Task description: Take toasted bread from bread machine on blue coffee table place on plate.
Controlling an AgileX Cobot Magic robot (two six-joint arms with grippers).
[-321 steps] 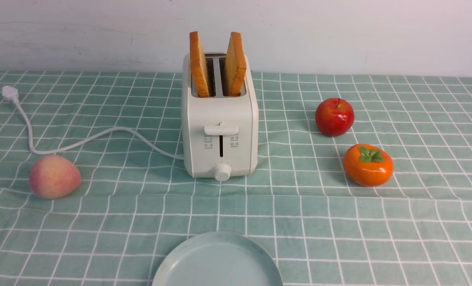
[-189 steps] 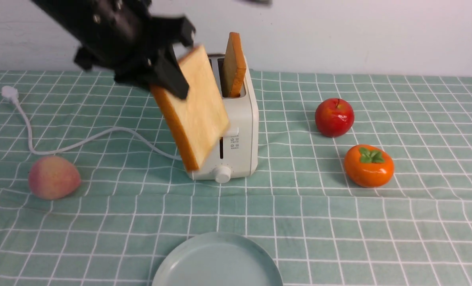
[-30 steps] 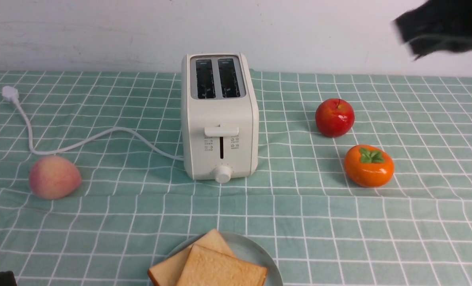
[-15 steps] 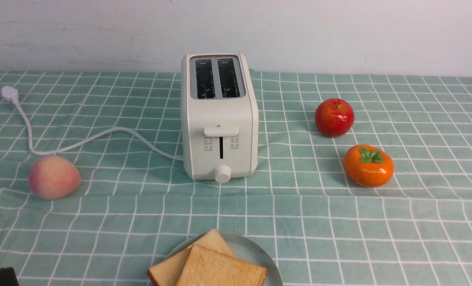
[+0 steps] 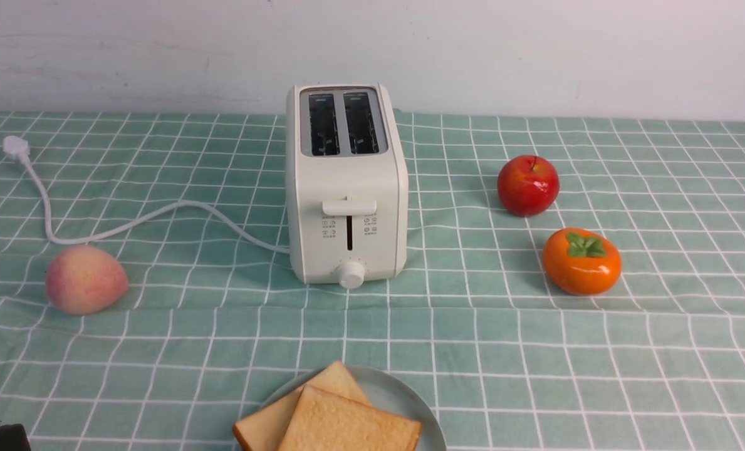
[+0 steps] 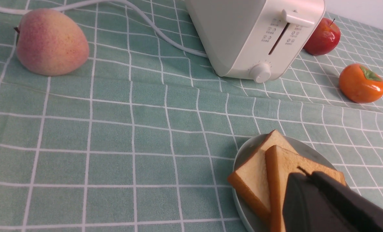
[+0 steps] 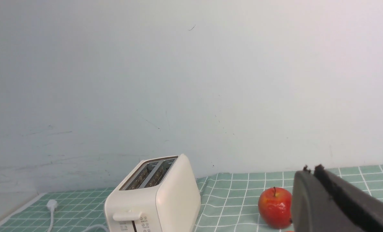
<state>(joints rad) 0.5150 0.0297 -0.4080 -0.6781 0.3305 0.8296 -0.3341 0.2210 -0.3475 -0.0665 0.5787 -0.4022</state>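
Both golden-tan toast slices [image 5: 331,416] have reached the pale round plate [image 5: 397,396] near our left jaws; all jaws closed, empty; task looks done.

Two toast slices [image 5: 347,426], one toaster [image 5: 347,188], one plate [image 5: 400,396] — plus one apple [image 5: 528,185], one persimmon [image 5: 581,261], one peach [image 5: 86,279].

The toaster [image 5: 346,188] was cream-white, the toast [image 5: 347,426] golden-tan with browner crust, the plate [image 5: 400,396] pale blue-green, the surface [image 5: 504,351] mint green with white grid lines.
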